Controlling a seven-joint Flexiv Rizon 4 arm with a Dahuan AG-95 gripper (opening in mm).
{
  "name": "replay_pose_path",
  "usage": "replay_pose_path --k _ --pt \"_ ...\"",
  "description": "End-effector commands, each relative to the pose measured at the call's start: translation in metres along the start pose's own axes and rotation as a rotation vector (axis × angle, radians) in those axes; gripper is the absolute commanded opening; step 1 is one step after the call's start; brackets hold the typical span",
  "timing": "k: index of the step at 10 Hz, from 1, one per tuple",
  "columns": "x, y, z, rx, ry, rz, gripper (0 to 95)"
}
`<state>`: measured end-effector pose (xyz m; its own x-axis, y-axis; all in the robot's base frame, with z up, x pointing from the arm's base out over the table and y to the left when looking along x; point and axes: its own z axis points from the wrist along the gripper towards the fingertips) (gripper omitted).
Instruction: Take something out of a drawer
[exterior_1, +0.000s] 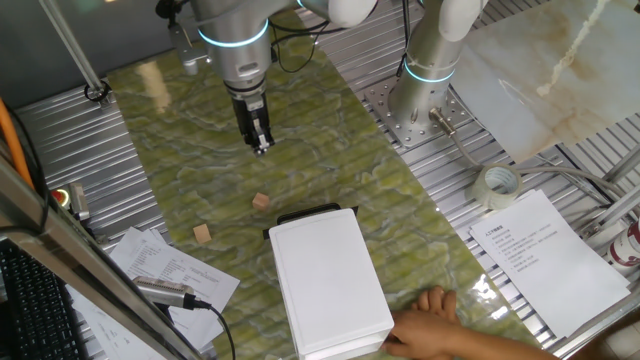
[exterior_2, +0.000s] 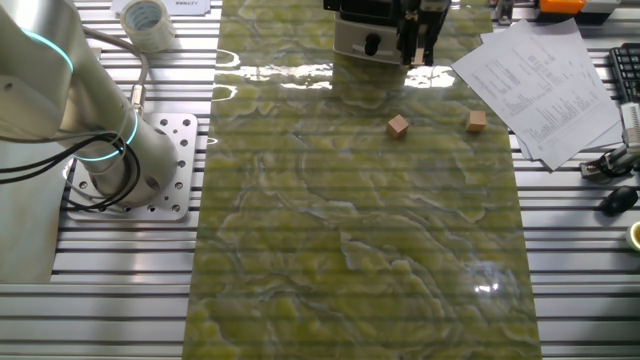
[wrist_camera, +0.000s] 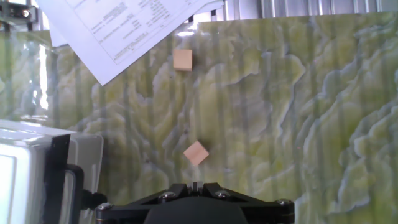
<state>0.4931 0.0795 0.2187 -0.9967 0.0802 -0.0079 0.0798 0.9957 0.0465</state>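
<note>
Two small tan wooden cubes lie on the green marbled surface, both outside the white box. The nearer cube sits just off the box's black-edged end, on open mat between that end and the hand. The second cube lies farther to the side, close to the loose printed papers. In the hand view the nearer cube is just ahead of the fingertips and turned at an angle, while the other cube lies square beyond it, beside a sheet's corner.

The hand hangs above the mat, well apart from the box and touching neither cube. Its two fingers point downward and look drawn together with nothing between them; in the hand view their tips meet at the bottom edge.

The drawer shows only as a white front with a black knob at the box's near end; whether it is pushed fully home I cannot tell. A human hand rests against the far corner of the box.

A roll of clear tape and a larger printed sheet lie on the ribbed metal beside the mat.
</note>
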Motion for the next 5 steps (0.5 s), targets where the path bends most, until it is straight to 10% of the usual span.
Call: replay_pose_path --k 1,5 --pt "-0.0009 0.0005 0.0006 0.0 -0.002 0.0 0.0" --pt "-0.0008 0.0005 0.0006 -0.012 0.003 -0.025 0.0"
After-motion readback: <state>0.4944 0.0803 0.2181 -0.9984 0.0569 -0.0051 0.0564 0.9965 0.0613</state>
